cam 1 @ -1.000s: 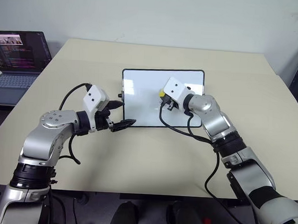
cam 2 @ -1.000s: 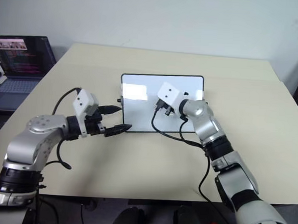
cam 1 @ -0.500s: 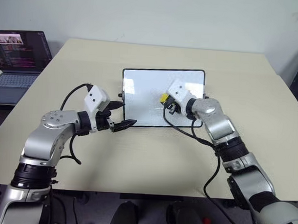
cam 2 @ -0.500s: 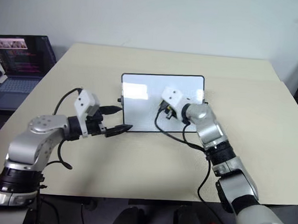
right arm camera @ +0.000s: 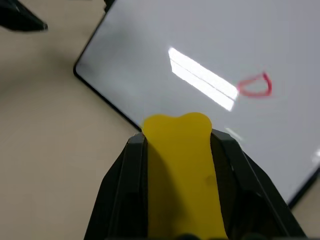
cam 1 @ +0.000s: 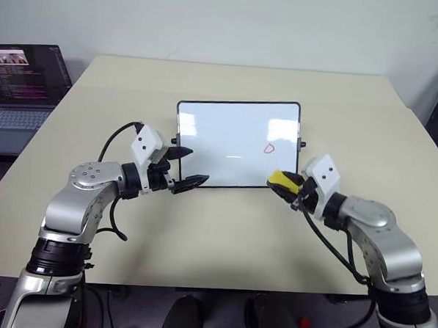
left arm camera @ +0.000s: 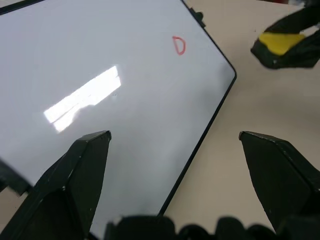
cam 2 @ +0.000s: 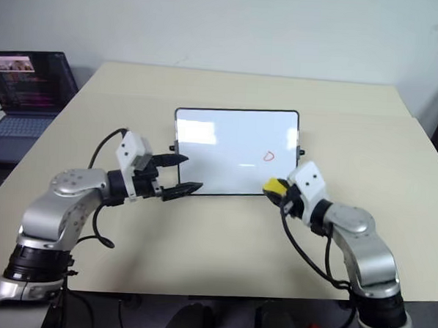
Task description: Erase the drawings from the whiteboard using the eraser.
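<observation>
Right wrist view shows the eraser (right arm camera: 182,165) pinched between the two fingers of the right tool (cam 1: 289,188), just off the near right corner of the whiteboard (cam 1: 228,135). It looks light and a bit soft, so a grip across its narrow sides seems best. One red drawing (cam 1: 270,147) remains. Left tool (cam 1: 186,167) is spread beside the board's left edge. Beige table (cam 1: 223,230) looks flat and smooth; a laptop (cam 1: 21,87) stands past its far left corner

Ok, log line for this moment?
right gripper: shut on eraser, off whiteboard | left gripper: open, at board edge | drawing: remains
</observation>
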